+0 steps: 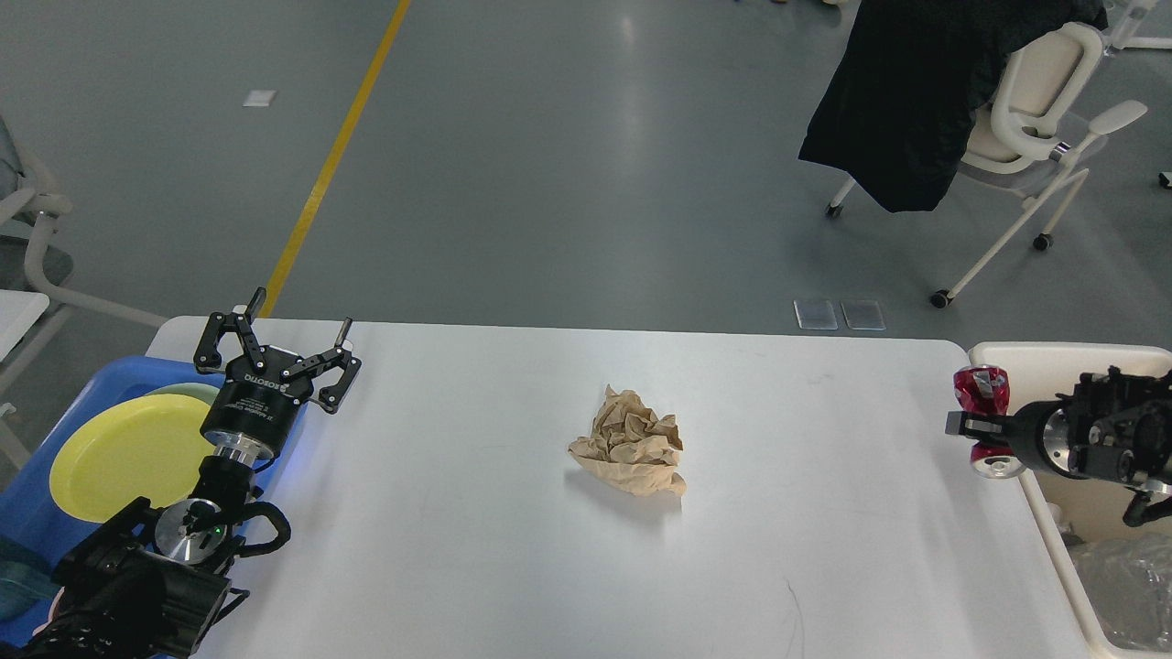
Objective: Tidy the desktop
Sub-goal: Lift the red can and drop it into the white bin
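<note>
The white desktop (513,549) fills the lower half of the head view. A crumpled brown paper ball (632,442) lies near its middle. At the right edge my right gripper (972,426) is shut on a crushed red can (980,392), which is lifted off the desktop and on its side, just left of the cream bin's rim. My left gripper (284,346) stands open at the far left with nothing between its fingers, above the desktop's left edge beside the blue tray.
A blue tray (55,494) with a yellow plate (128,453) sits at the left. A cream bin (1062,361) stands off the desktop's right end, with clear plastic (1126,590) in it. A white chair (1025,137) draped with a black coat stands beyond.
</note>
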You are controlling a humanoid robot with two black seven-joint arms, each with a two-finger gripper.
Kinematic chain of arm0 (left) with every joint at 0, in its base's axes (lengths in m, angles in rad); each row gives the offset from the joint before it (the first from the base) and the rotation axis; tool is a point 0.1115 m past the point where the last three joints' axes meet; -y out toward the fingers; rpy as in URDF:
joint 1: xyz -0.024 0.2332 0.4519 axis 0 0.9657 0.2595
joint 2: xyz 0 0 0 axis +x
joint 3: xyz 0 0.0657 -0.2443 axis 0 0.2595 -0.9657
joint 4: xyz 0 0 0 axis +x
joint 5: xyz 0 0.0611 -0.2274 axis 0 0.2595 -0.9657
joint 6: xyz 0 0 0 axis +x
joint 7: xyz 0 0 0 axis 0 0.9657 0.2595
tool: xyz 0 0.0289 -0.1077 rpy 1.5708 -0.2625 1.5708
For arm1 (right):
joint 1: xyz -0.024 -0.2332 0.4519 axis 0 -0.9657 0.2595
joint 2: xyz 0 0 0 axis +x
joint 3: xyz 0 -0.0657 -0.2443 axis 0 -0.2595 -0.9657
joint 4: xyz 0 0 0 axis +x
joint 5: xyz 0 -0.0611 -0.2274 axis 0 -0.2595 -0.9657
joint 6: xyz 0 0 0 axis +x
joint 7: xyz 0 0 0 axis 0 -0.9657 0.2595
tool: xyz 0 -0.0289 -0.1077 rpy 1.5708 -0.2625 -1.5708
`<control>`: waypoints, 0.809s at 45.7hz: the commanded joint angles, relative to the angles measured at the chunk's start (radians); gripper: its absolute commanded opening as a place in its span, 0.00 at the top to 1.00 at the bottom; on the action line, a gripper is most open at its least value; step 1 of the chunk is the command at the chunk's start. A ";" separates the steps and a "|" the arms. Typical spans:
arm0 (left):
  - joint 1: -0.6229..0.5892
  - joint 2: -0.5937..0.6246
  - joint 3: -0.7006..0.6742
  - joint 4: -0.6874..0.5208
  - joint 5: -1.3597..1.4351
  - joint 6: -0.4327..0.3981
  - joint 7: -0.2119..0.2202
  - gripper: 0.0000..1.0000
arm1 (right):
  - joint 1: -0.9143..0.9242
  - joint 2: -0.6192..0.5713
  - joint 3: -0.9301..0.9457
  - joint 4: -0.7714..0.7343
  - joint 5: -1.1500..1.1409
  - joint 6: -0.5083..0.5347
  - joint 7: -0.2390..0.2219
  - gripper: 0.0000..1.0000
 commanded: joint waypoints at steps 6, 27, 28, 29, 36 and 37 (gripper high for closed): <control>0.000 0.000 0.000 0.000 0.000 0.000 0.000 0.00 | 0.510 -0.014 -0.006 0.394 0.002 0.213 0.000 1.00; 0.000 0.002 0.000 0.000 0.000 0.000 0.000 0.00 | 0.886 0.116 0.003 0.606 0.005 0.495 -0.006 1.00; 0.000 0.000 0.000 0.000 0.000 0.000 0.000 0.00 | 0.871 0.115 -0.003 0.600 0.005 0.492 -0.006 1.00; 0.000 0.000 0.000 0.000 0.000 0.000 0.000 0.00 | 0.856 0.112 -0.009 0.589 0.005 0.489 -0.008 1.00; 0.000 0.002 0.000 0.000 0.000 0.000 0.000 0.00 | 0.595 0.040 -0.072 0.332 0.005 0.462 -0.008 1.00; 0.000 0.000 0.000 0.000 0.000 0.000 0.000 0.00 | 0.549 0.029 -0.072 0.292 0.005 0.458 -0.008 1.00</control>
